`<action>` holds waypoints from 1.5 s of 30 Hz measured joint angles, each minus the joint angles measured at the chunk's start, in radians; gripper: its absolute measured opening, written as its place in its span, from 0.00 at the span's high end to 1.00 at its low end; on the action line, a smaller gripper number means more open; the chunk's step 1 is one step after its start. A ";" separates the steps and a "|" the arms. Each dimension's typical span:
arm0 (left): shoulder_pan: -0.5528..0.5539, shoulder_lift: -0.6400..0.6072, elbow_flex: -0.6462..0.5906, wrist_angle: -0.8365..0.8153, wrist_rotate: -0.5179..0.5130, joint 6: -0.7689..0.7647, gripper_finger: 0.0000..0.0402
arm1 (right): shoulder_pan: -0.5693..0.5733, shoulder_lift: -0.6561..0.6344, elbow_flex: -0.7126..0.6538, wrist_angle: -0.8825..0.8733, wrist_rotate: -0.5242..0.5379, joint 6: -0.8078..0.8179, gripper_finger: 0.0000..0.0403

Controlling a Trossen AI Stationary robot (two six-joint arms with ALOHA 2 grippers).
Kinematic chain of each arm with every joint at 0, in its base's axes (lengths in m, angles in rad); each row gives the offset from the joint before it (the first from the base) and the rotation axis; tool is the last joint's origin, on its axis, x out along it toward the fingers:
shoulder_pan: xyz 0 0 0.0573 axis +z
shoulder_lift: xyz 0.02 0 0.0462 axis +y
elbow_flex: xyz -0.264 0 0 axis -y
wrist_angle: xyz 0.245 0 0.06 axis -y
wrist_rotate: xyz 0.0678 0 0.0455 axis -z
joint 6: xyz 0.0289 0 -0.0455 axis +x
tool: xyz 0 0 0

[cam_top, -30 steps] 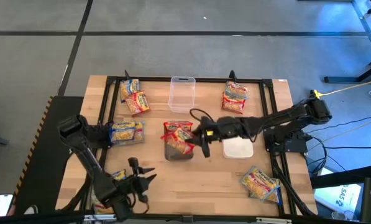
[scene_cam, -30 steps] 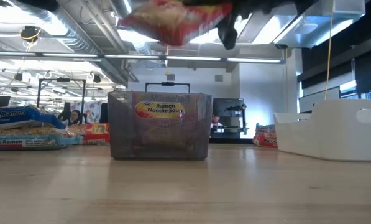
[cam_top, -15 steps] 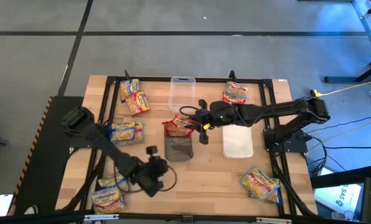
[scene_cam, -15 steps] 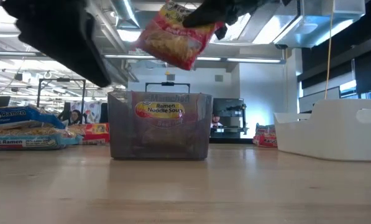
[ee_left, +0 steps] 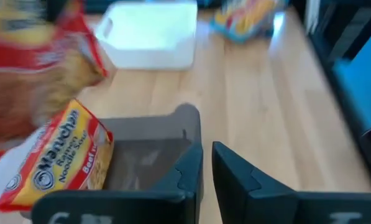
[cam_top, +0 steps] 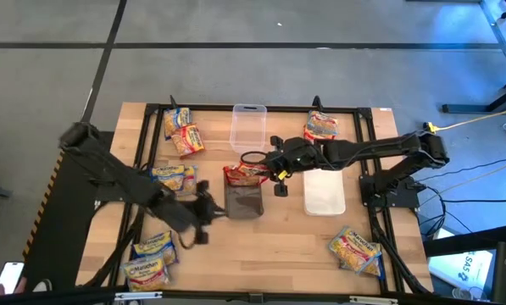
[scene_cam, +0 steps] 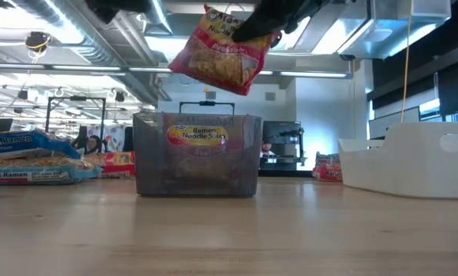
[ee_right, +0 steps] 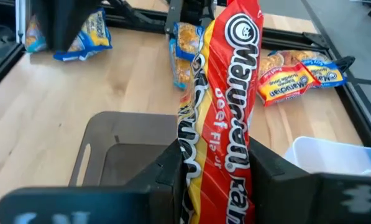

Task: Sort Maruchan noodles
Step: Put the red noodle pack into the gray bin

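Nearest the front edge of the desk (cam_top: 261, 246), two blue-labelled packets (cam_top: 148, 258) lie at the left front corner and another blue-trimmed pair (cam_top: 355, 250) at the right front corner. Just behind the left pair, the left gripper (cam_top: 203, 213) hovers high beside the left side of the grey bin (cam_top: 244, 202), its fingers (ee_left: 188, 171) drawn to a narrow gap with nothing between them. The grey bin stands at mid-desk with a red beef packet lying in it (ee_left: 54, 158). The white bin (cam_top: 324, 193) sits to its right, apart from it. Above the bin's rear rim, the right gripper (cam_top: 272, 167) pinches a red beef-flavour packet (ee_right: 225, 118), which hangs tilted in the air over the bin (scene_cam: 198, 153). Left of the bin, near the left edge, lie more blue packets (cam_top: 171, 179). Farther back, a clear bin (cam_top: 247, 127) stands at the middle of the rear edge, with two packets (cam_top: 181, 130) by the left rear corner and orange-labelled ones (cam_top: 320, 130) by the right rear corner.
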 joint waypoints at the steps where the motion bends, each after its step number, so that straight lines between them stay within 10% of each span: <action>1: 0.000 -0.052 -0.048 0.056 0.000 -0.003 0.94 | 0.000 0.005 0.001 0.007 -0.002 0.000 0.77; 10: 0.009 -0.341 -0.345 0.431 -0.015 0.002 0.94 | 0.000 0.083 0.000 0.066 -0.055 0.002 0.77; 45: 0.059 -0.359 -0.363 0.438 -0.038 0.083 0.93 | -0.014 0.403 0.200 -0.150 -0.050 -0.094 0.77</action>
